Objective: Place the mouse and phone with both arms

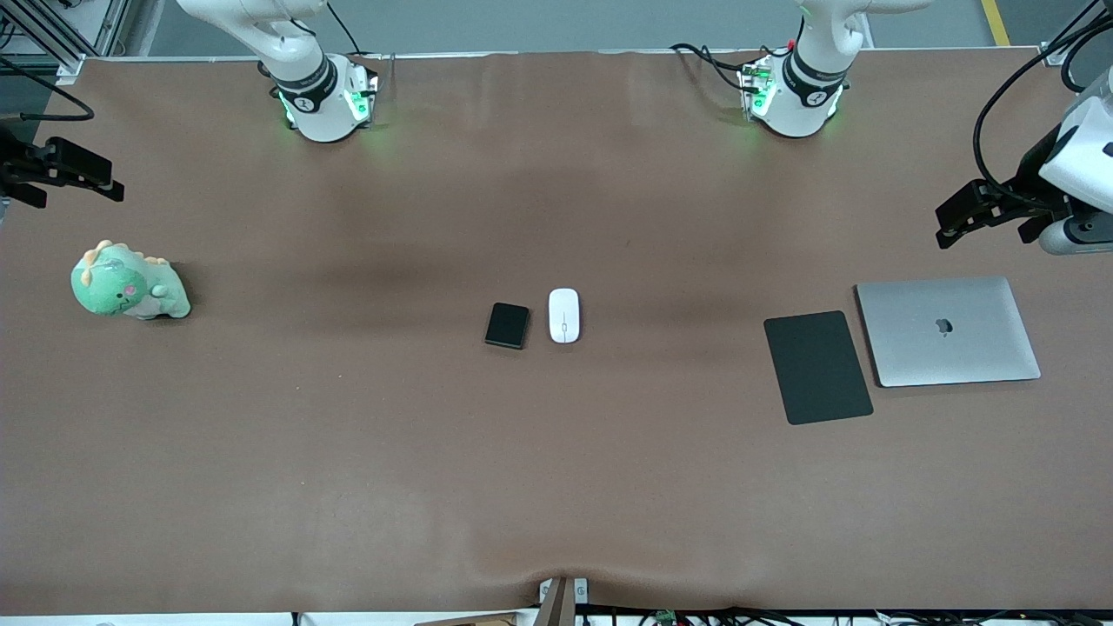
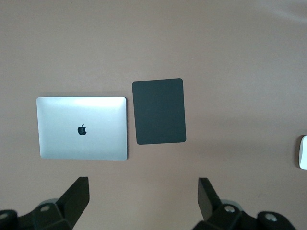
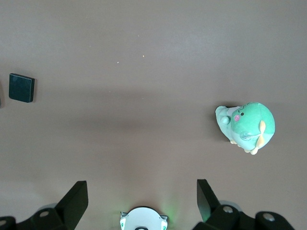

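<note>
The white mouse (image 1: 564, 315) lies at the middle of the table, and its edge shows in the left wrist view (image 2: 303, 152). The black phone (image 1: 507, 325) lies right beside it, toward the right arm's end, and also shows in the right wrist view (image 3: 21, 87). My left gripper (image 1: 949, 224) hangs open and empty high over the left arm's end of the table; its wrist view (image 2: 143, 196) shows bare table between the fingers. My right gripper (image 1: 109, 181) hangs open and empty high over the right arm's end (image 3: 142, 196).
A thin black mat (image 1: 817, 367) (image 2: 159, 111) and a closed silver laptop (image 1: 948, 330) (image 2: 81, 128) lie side by side toward the left arm's end. A green dinosaur plush (image 1: 129, 284) (image 3: 247, 122) sits toward the right arm's end.
</note>
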`<state>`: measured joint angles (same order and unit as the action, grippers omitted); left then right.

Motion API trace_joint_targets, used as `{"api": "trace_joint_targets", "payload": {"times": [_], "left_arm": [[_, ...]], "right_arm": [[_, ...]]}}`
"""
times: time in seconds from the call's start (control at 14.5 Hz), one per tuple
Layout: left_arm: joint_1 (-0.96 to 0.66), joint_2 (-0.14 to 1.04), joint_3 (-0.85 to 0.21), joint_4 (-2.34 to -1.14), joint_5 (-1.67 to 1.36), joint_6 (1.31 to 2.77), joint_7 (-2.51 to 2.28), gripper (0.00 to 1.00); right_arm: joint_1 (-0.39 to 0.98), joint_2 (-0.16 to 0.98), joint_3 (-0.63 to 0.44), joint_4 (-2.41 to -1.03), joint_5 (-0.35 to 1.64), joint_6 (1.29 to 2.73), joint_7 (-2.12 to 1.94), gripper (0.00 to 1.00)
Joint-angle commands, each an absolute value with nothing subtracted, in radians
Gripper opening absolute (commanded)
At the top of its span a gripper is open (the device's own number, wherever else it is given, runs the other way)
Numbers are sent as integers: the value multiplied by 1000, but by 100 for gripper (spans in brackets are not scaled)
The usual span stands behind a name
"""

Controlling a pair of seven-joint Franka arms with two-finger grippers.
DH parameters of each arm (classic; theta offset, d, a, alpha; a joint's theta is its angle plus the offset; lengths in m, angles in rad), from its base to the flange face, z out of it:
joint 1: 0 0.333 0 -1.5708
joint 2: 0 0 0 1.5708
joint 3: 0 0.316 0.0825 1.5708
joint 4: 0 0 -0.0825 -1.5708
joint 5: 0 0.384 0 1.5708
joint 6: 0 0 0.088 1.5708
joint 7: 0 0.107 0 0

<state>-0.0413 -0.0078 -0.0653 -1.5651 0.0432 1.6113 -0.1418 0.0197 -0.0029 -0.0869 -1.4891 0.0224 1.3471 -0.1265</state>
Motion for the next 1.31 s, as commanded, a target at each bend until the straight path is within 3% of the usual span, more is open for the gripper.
{"api": "trace_joint_targets", "payload": {"times": [0.0,1.24], "left_arm": [[-35,6,-66,-1532,41,1588,-137,100],[-52,55,-69,-1509,38,1591,-140,100]], "right_arm": [[25,-25,-94,-1506,28,1348,-130,100],[21,-26,-97,-1508,28,1335,-130,100]]}}
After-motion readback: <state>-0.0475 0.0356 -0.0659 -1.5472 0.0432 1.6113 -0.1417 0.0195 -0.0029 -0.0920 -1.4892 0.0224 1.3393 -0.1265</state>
